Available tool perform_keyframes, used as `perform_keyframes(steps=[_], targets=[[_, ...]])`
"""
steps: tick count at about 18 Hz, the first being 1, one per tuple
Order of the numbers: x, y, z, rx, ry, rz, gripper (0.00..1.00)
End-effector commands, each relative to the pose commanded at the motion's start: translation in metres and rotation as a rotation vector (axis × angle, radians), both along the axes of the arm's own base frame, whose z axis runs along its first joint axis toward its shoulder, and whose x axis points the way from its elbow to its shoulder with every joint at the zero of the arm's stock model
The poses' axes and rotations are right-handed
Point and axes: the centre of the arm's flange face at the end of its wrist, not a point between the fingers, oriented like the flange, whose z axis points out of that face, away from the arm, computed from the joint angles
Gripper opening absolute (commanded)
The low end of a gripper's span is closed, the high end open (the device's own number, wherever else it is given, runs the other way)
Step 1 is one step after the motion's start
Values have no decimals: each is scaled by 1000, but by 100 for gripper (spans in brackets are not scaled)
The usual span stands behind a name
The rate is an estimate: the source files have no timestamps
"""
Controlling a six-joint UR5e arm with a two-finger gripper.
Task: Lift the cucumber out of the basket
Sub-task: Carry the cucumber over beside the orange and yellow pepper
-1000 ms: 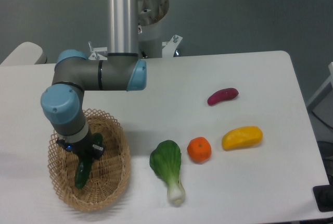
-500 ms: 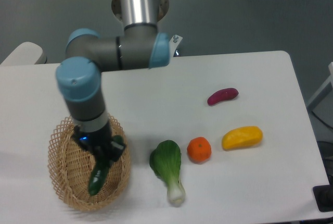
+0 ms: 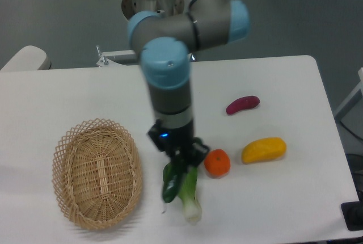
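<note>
A white table point(image 3: 272, 204) with rounded corners is seen from above against a grey floor; the robot's base stands at the far edge. The gripper point(image 3: 180, 159) is closed on the cucumber point(image 3: 172, 183) — gripped near its middle, the dark green fruit hangs tilted, clear of the basket point(image 3: 96, 173) and in front of the bok choy point(image 3: 189, 193). The wicker basket is seen at the left of the table, well apart from the gripper, with nothing visible inside it. Just right of the gripper lies a mandarin point(image 3: 217, 163); farther right a yellow mango point(image 3: 264, 150) is placed, and beyond it — toward the far edge — a purple sweet potato point(image 3: 243, 105). A pale rounded object point(image 3: 24, 59) is partly visible off the table's left corner.
</note>
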Motion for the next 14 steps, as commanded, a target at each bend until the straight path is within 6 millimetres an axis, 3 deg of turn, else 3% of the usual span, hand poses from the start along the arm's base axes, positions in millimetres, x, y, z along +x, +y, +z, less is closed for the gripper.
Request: perform_keyframes(steps=[2,4,14], targets=[[-20,-16,1,-15,13,-37,14],[-25,-22,-1,-24,16,-62,14],[-25,-21,-14,-41,2,-84,14]])
